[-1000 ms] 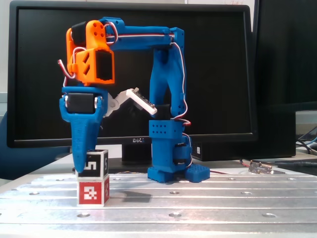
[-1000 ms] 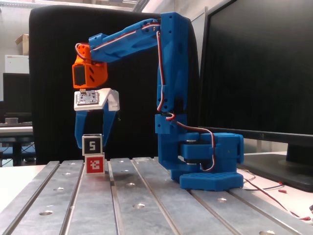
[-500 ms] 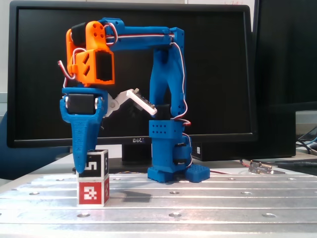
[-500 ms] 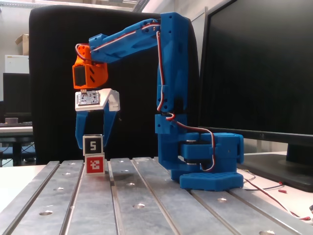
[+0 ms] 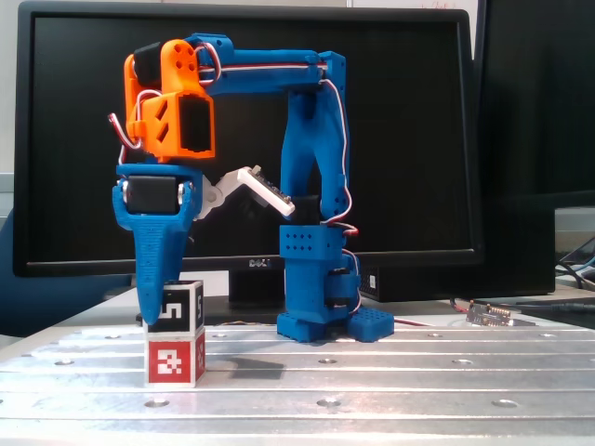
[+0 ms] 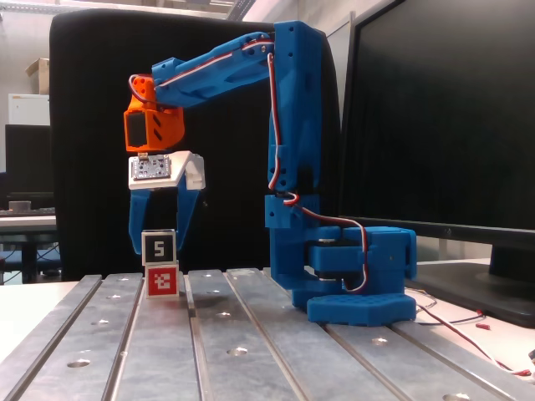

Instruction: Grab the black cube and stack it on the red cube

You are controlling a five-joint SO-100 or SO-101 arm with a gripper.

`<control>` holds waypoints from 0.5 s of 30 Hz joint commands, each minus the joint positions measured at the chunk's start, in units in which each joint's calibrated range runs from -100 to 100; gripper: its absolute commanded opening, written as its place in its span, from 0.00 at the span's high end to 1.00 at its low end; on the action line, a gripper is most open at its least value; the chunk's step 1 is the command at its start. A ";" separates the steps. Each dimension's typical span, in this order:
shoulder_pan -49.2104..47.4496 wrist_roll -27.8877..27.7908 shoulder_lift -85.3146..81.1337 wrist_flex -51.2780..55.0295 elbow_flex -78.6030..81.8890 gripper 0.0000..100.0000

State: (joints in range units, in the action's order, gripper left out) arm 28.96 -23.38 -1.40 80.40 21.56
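The black cube (image 6: 158, 248), with a white 5 on its face, sits squarely on top of the red cube (image 6: 161, 281) on the metal table. My gripper (image 6: 159, 250) points straight down, with one blue finger close against each side of the black cube. In the other fixed view, the near finger (image 5: 151, 288) covers the left edge of the black cube (image 5: 183, 308). The red cube (image 5: 174, 360) rests below it. The far finger is hidden there.
The arm's blue base (image 6: 359, 284) is bolted to the slotted aluminium table (image 6: 251, 351) to the right of the stack. Black monitors (image 5: 400, 139) stand behind. Loose wires and a small board (image 5: 491, 314) lie at the right edge.
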 commanded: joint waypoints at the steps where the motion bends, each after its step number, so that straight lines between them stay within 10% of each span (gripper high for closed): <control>1: 0.38 0.18 -0.36 0.10 -0.62 0.73; 15: 1.12 0.18 -1.11 3.95 -3.33 0.58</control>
State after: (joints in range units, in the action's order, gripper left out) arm 29.70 -23.38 -1.40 82.21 21.38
